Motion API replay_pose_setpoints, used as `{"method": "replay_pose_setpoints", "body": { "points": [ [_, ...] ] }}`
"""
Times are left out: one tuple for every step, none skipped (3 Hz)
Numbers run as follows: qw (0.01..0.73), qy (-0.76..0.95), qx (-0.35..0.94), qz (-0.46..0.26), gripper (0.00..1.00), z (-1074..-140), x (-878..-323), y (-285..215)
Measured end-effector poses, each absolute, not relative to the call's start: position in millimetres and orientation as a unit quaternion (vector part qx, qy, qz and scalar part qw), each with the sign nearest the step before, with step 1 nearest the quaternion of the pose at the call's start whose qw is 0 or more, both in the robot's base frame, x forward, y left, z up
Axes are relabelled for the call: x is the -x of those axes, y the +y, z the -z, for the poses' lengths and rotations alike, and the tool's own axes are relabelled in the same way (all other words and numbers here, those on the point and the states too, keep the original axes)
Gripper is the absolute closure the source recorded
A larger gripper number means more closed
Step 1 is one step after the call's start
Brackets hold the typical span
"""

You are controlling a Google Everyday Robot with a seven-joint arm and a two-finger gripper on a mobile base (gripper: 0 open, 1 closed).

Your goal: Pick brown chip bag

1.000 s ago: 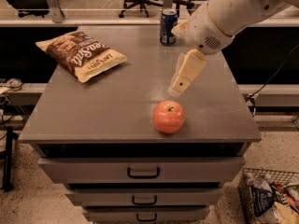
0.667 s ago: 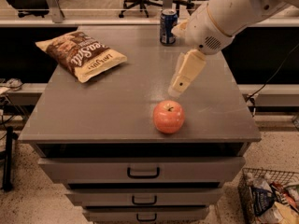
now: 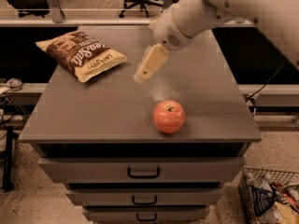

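The brown chip bag (image 3: 80,54) lies flat at the back left of the grey cabinet top (image 3: 93,111), dark brown with cream ends and white script lettering. My gripper (image 3: 143,75) hangs from the white arm (image 3: 219,6) that reaches in from the upper right. It hovers above the cabinet top, a short way right of the bag and not touching it. It holds nothing that I can see.
A red apple (image 3: 169,116) sits near the front of the top, right of centre and below the gripper. Drawers (image 3: 142,171) run down the cabinet front. A wire basket (image 3: 273,197) with packets stands on the floor at right. Office chairs stand behind.
The gripper has moved left and slightly back, toward the chip bag. The arm now covers the blue soda can at the back. The bag and the apple have not moved.
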State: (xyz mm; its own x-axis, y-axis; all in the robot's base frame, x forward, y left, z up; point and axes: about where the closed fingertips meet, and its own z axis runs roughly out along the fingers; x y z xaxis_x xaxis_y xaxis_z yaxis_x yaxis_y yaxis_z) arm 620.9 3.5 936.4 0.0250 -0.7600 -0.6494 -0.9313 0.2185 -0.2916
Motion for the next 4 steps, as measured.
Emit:
{"method": "replay_pose_setpoints", "body": {
  "points": [
    [0.389,0.695,0.589,-0.139,0.0,-923,-664,46],
    [0.397,0.701,0.567,-0.171,0.0,-908,-697,85],
    [0.399,0.704,0.549,-0.206,0.0,-894,-720,119],
    [0.395,0.706,0.54,-0.232,0.0,-880,-736,147]
  ]
}}
